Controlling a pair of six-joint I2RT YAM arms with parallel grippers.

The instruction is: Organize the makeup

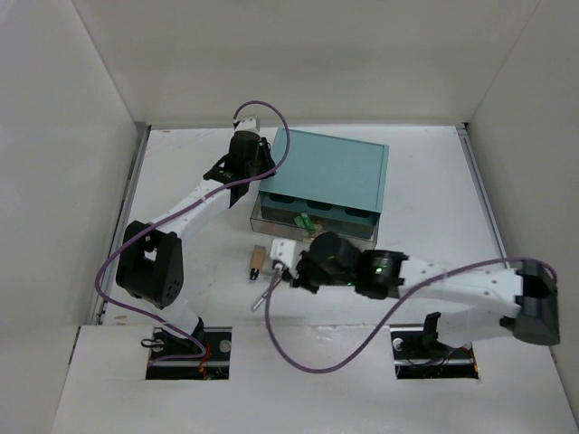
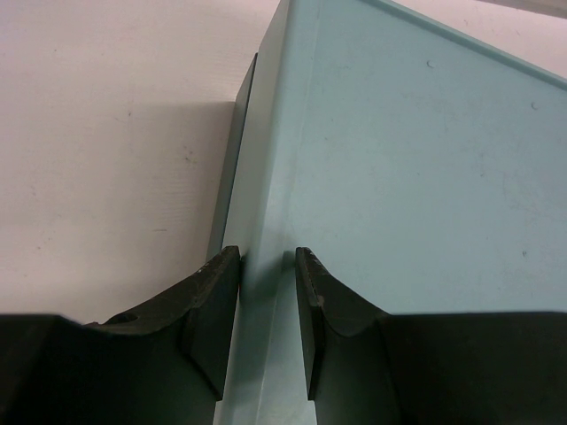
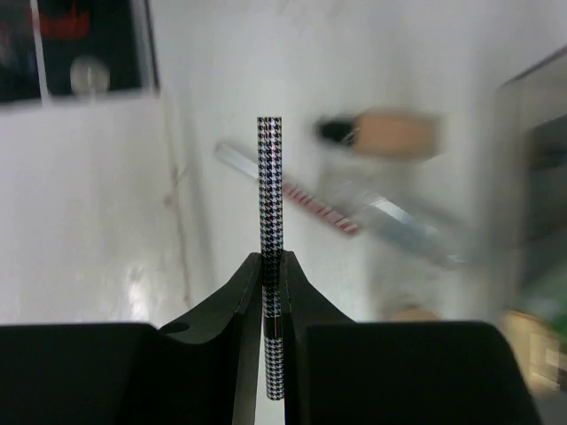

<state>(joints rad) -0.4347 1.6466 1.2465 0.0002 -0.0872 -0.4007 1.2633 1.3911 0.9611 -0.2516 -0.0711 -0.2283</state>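
Note:
My right gripper (image 1: pixel 288 268) (image 3: pixel 270 258) is shut on a grey houndstooth pencil (image 3: pixel 269 177), held just above the table in front of the teal box. Past it, blurred, lie a tan tube (image 3: pixel 390 133) (image 1: pixel 257 259), a red pencil and a clear tube. Green tubes (image 1: pixel 304 219) lie in the box's open clear drawer (image 1: pixel 271 215). My left gripper (image 1: pixel 251 163) (image 2: pixel 266 257) is closed over the left edge of the teal box (image 2: pixel 416 159) (image 1: pixel 326 167), one finger on each side. The sponge and jar are not clearly seen.
White walls enclose the table on the left, back and right. The left arm reaches along the box's left side. The right arm lies low across the front right. A purple cable loops over the near table.

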